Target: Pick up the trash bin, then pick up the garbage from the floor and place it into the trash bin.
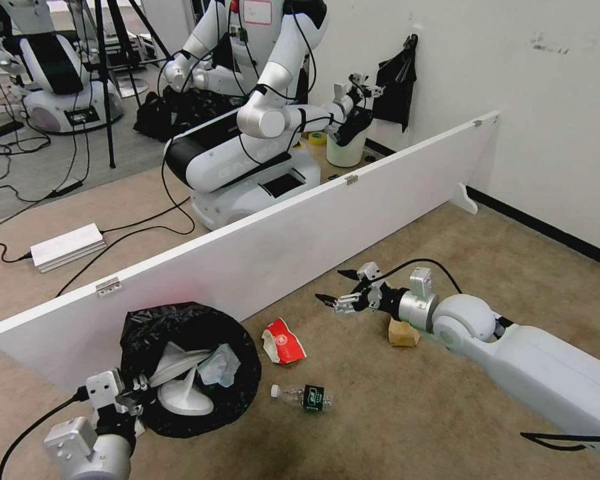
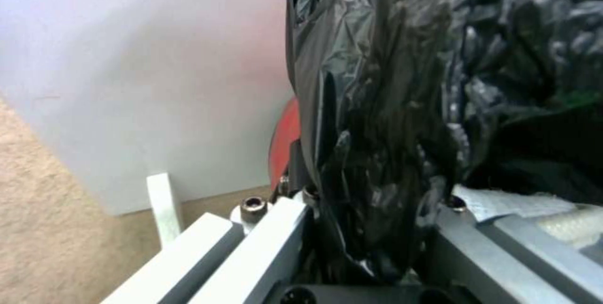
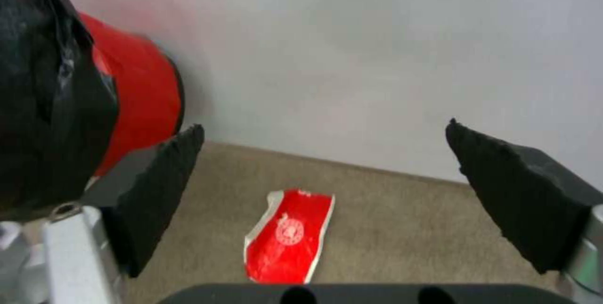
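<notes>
in the head view the trash bin (image 1: 190,363) sits at the lower left against the white board (image 1: 260,260), its crinkly black liner spilling over the rim, with white slippers (image 1: 180,393) and a light blue cloth (image 1: 219,365) inside. the left hand (image 1: 130,393) clamps the left rim. the right hand (image 1: 340,293) hangs spread wide above the carpet, the flattened red-white paper cup (image 1: 283,341) between it and the bin. 1 clear bottle (image 1: 303,397) with a green label lies on open floor nearer the robot, and a tan paper bag (image 1: 403,332) rests under the right wrist.

in the left wrist view the fingers (image 2: 276,233) pinch the black liner (image 2: 377,129); a sliver of red body shows beside the board.

in the right wrist view the 2 black pads (image 3: 157,195) stand far apart, the cup (image 3: 288,237) on the carpet between them, well apart from both.
</notes>
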### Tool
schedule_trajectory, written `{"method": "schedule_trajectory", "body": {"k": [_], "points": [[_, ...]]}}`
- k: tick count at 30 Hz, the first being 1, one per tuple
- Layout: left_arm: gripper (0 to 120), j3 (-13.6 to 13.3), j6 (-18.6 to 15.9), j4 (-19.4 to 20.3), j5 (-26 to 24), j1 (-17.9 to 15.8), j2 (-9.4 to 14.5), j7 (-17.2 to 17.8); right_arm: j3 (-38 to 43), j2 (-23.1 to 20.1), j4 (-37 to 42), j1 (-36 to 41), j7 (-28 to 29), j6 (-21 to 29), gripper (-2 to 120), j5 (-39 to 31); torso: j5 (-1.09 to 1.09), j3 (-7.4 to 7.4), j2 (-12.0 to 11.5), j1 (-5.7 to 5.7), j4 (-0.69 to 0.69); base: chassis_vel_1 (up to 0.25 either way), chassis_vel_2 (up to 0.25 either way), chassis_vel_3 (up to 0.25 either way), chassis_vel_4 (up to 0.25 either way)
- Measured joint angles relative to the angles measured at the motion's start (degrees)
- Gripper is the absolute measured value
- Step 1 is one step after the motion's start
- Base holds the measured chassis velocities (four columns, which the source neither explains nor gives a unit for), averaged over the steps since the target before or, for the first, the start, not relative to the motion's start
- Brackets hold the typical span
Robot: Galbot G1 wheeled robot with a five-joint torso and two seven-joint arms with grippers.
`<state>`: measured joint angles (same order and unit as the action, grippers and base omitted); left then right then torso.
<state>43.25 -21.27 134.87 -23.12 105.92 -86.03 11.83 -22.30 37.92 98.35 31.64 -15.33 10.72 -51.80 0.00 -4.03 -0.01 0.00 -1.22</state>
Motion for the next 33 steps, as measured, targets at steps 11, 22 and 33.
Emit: {"method": "schedule_trajectory", "body": {"k": [11, 22, 33], "points": [[0, 0.0, 0.7, 0.1, 1.1, 1.3, -0.7, -1.1, -8.4, 2.9, -5.0, -3.7, -1.3, 0.3, 100, 0.7, 0.00, 0.00, 0.0, 0.00, 0.00, 0.000, 0.000, 0.000, 0.000], [0, 0.5, 2.9, -1.9, 1.4, 1.7, -0.9, -2.6, -20.9, 10.1, -15.0, -16.3, -10.0, 3.9, 100, -1.8, -0.01, -0.01, 0.0, 0.00, 0.03, 0.000, 0.000, 0.000, 0.000], [0, 0.0, 5.7, -4.9, 1.7, 2.5, -0.8, -4.4, -30.5, 15.5, -23.2, -23.7, -21.6, 9.2, 100, -6.9, 0.01, -0.01, 0.0, 0.00, 0.00, 0.000, 0.000, 0.000, 0.000]]}}
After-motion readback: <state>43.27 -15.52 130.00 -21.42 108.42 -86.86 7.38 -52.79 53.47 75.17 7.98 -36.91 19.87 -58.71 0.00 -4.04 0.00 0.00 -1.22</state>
